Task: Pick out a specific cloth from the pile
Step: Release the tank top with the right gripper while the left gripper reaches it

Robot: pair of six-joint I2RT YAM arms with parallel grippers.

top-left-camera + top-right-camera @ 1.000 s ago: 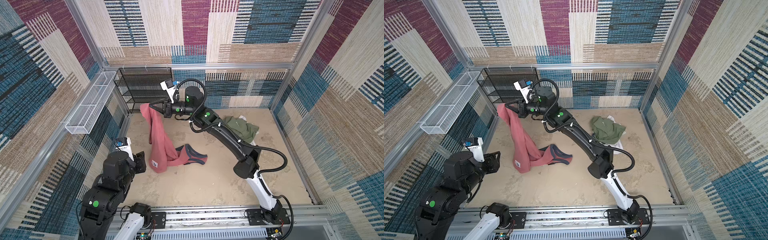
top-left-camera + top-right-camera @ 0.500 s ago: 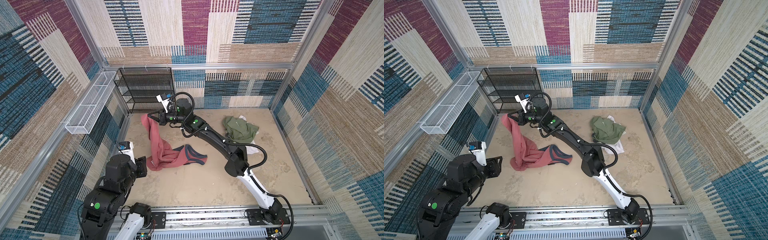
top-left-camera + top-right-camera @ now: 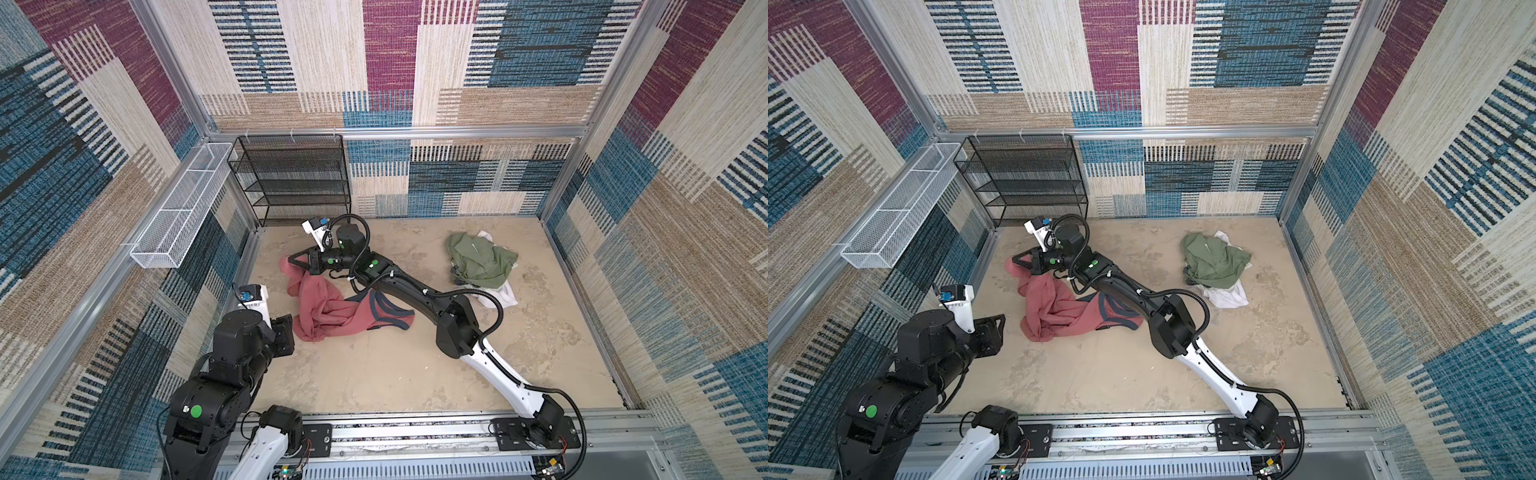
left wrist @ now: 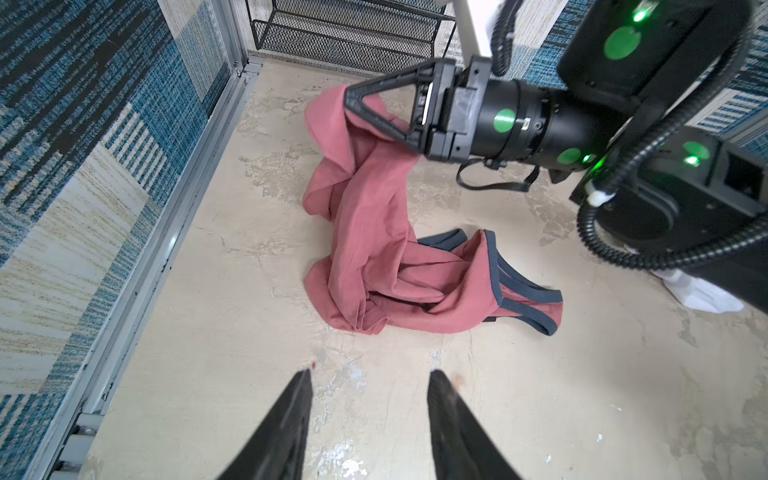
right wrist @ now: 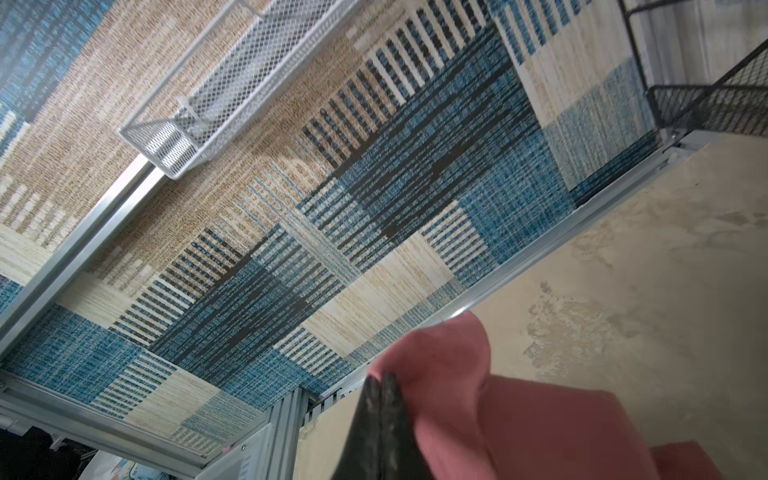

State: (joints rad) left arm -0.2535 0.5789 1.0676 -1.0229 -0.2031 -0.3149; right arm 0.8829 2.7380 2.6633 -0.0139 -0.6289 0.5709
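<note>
Mostly done: cloth (image 3: 328, 307) out of the pile (image 3: 478, 262), well apart from it, crumpled on the left of the worktop (image 3: 395, 374). One end pinched in right jaws; left jaws part open, empty, close by. Probably only letting go left.

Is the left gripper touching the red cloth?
Apart. The left wrist view shows bare floor between the open left gripper and the cloth.

No text, brand or number is showing legibly anywhere: the tiny white tag (image 4: 525, 123) beside a green round sticker (image 4: 504, 120) on the right arm (image 4: 540, 139) is possibly carrying print, but it is appearing too small to read.
</note>
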